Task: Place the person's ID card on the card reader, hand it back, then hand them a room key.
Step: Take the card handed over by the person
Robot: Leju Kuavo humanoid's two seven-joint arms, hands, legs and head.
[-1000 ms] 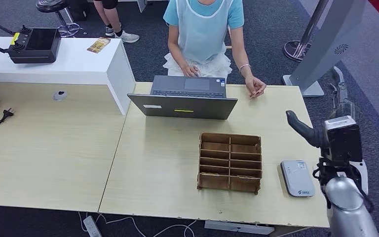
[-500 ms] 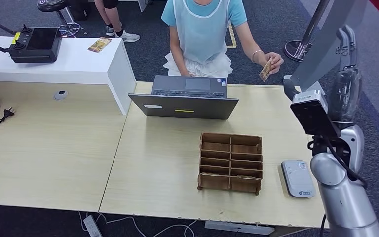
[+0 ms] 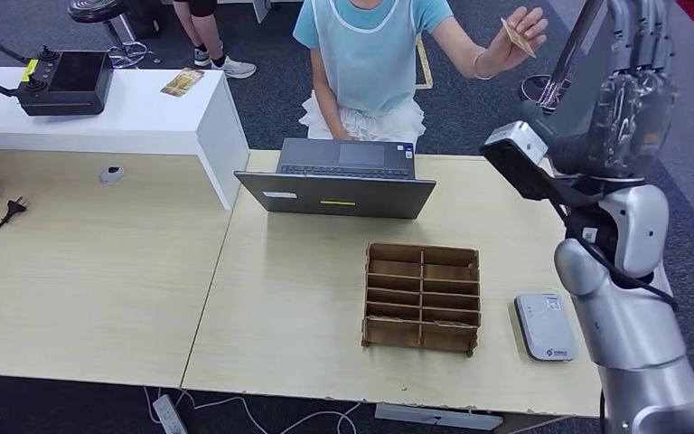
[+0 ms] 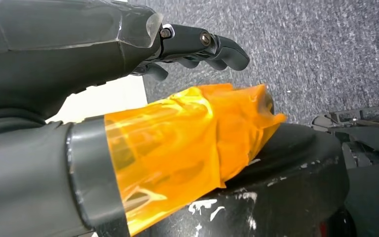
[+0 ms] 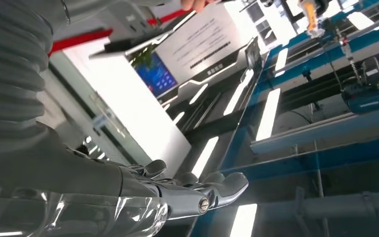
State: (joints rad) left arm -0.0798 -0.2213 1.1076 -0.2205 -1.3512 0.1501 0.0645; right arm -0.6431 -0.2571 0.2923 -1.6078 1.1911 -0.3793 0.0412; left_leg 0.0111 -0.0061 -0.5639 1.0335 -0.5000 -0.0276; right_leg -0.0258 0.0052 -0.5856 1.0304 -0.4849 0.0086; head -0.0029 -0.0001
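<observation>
The person [image 3: 370, 54] behind the laptop [image 3: 336, 185] holds the ID card [image 3: 517, 36] up high, well above the table [image 3: 99, 271], pinched in a raised hand so the robot can take it. The right hand [image 3: 637, 81] is lifted beside the card, a little below it and apart from it, fingers loosely extended and holding nothing, judged ready to receive. The reader [image 3: 545, 326] lies flat on the table just beside the wooden rack [image 3: 422, 297], within the right arm's reach for the scan. The left hand [image 4: 197, 47] hangs toward the floor, fingers extended, holding nothing I can see
</observation>
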